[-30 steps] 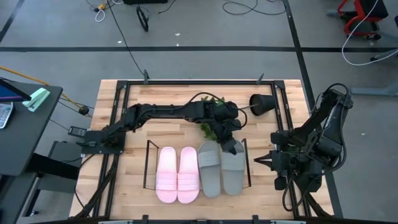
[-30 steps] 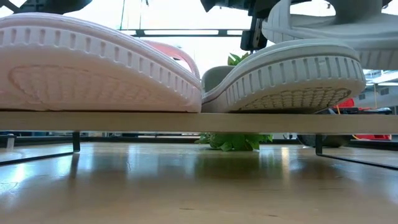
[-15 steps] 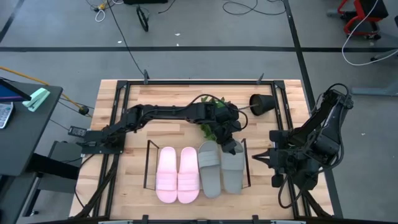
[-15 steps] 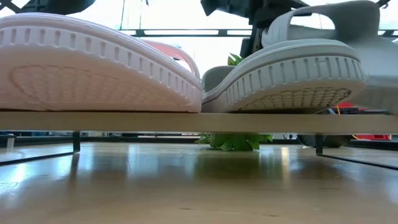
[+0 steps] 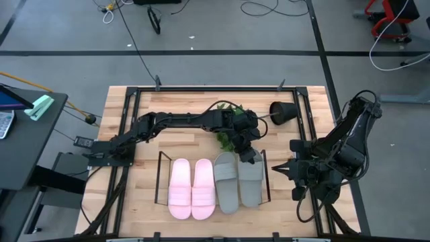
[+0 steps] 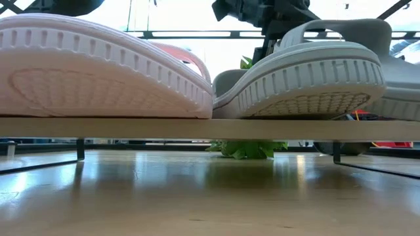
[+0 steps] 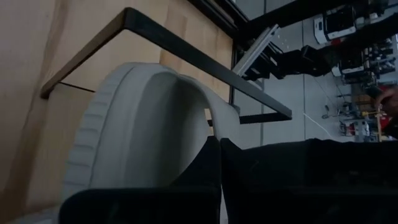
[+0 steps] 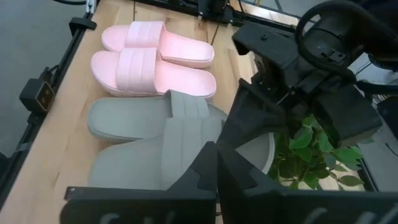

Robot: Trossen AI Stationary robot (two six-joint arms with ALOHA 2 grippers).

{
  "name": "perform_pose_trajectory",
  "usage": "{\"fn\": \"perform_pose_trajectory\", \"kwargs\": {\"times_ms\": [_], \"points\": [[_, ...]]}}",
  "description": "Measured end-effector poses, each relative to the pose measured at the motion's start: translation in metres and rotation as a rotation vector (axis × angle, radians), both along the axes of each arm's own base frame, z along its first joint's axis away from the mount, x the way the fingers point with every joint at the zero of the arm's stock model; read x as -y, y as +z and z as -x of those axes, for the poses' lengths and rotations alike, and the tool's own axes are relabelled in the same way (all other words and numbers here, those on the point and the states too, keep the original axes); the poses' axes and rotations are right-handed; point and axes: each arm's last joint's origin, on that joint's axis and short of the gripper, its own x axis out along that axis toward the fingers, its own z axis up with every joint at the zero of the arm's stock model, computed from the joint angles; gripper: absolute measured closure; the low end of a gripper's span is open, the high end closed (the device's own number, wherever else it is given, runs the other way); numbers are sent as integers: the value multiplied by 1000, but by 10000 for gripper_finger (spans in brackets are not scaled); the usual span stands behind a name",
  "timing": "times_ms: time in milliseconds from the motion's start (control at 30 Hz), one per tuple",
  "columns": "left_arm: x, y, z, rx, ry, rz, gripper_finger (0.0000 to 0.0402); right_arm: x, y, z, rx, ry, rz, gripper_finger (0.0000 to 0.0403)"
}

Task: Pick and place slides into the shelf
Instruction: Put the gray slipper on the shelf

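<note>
Wooden table carries the shelf, all four slides lined up on it. Left gripper sits at the toe end of the outer grey slide, clamped on it; second grey slide just beside, pink pair farther along. Plant directly behind the gripper. Right gripper waits well off to the side, fingers pressed together.
</note>
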Motion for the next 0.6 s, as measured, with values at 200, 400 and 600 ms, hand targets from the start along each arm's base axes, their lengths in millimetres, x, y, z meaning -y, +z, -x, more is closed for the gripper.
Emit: {"fn": "perform_pose_trajectory", "kwargs": {"times_ms": [200,400,600], "points": [[0,-2,1,-12,6,-30,401,3,0,-3,-11,-4,9,403],[0,-2,1,-2,12,-55,401,4,0,-4,-15,-5,16,403],[3,-2,1,4,5,-64,401,4,0,-4,-17,0,23,403]]}}
